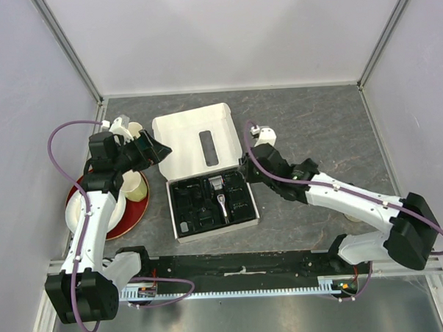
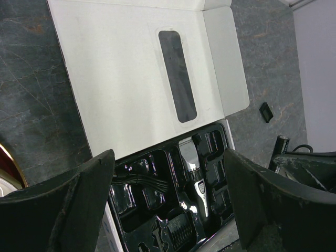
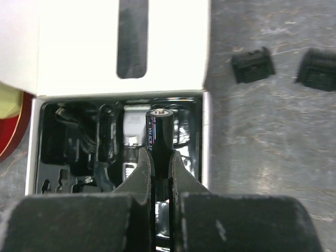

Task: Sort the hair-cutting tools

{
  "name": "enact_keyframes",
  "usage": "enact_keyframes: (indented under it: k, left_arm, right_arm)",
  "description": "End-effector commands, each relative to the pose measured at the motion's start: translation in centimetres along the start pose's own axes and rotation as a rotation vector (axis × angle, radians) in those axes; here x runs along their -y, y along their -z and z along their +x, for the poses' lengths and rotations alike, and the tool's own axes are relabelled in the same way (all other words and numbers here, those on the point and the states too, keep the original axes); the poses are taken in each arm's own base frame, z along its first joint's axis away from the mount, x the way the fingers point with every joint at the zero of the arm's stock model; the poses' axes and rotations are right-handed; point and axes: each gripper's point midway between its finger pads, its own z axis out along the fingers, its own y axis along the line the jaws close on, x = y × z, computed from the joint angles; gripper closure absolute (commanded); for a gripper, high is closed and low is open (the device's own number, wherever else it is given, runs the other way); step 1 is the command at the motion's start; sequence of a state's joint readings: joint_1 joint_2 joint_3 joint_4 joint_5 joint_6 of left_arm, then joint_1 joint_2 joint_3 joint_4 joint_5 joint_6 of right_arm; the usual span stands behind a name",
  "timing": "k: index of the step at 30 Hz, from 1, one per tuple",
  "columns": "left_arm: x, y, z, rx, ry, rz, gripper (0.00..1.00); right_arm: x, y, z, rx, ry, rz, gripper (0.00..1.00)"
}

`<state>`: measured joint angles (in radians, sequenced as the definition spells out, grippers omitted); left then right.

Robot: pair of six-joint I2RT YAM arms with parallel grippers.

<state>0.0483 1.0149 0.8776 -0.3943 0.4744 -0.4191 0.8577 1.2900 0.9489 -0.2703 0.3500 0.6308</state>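
The silver-and-black clipper [image 1: 220, 196] lies in the black tray [image 1: 247, 209] of the open white box, also showing in the left wrist view [image 2: 198, 181] and the right wrist view [image 3: 133, 127]. My right gripper [image 3: 160, 157] is shut on a black cylindrical battery [image 3: 159, 130], held over the tray's right side; from above it sits at the box's right edge [image 1: 246, 167]. Two black comb guards [image 3: 253, 64] [image 3: 317, 69] lie on the table right of the box. My left gripper [image 2: 168, 202] hangs open and holds nothing above the box's left part [image 1: 159, 149]. A comb guard [image 2: 184, 231] and a coiled cable [image 2: 144, 180] rest in the tray.
The box lid [image 1: 198, 141] lies flat behind the tray. A red plate [image 1: 137, 211] with cream mugs [image 1: 135, 184] stands at the left, beside my left arm. A small black piece [image 2: 266, 111] lies on the grey table right of the lid.
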Motion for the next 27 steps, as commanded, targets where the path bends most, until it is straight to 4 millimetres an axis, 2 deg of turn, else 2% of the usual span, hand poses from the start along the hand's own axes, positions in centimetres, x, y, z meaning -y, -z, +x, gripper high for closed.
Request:
enact_keyframes:
  k: [1, 9, 10, 11, 12, 16, 21, 27]
  left_arm:
    - [0.4, -0.1, -0.5, 0.015, -0.020, 0.024, 0.10]
    - [0.5, 0.0, -0.5, 0.016, -0.022, 0.030, 0.10]
    - [0.5, 0.1, -0.5, 0.018, -0.023, 0.029, 0.10]
    - [0.5, 0.0, -0.5, 0.019, -0.025, 0.027, 0.10]
    - [0.5, 0.0, -0.5, 0.020, -0.024, 0.029, 0.10]
    - [0.6, 0.1, -0.6, 0.019, -0.025, 0.032, 0.10]
    - [0.6, 0.1, -0.6, 0.021, -0.025, 0.032, 0.10]
    - [0.7, 0.1, -0.6, 0.021, -0.025, 0.033, 0.10]
  right_arm:
    - [-4.9, -0.3, -1.7, 0.079, 0.008, -0.109, 1.00]
    - [-10.6, -2.0, 0.6, 0.077, 0.020, -0.178, 1.00]
    - [-10.8, -2.9, 1.4, 0.063, 0.032, -0.165, 1.00]
    - [-11.5, -3.1, 1.2, 0.070, 0.030, -0.172, 1.00]
    - [-12.0, -3.8, 2.2, 0.052, 0.046, -0.168, 1.00]
    - [-13.6, -5.0, 2.8, 0.045, 0.065, -0.173, 1.00]
    - [-13.8, -6.3, 4.6, 0.022, 0.103, -0.132, 1.00]
    - [-13.1, -7.3, 5.7, 0.008, 0.128, -0.088, 1.00]
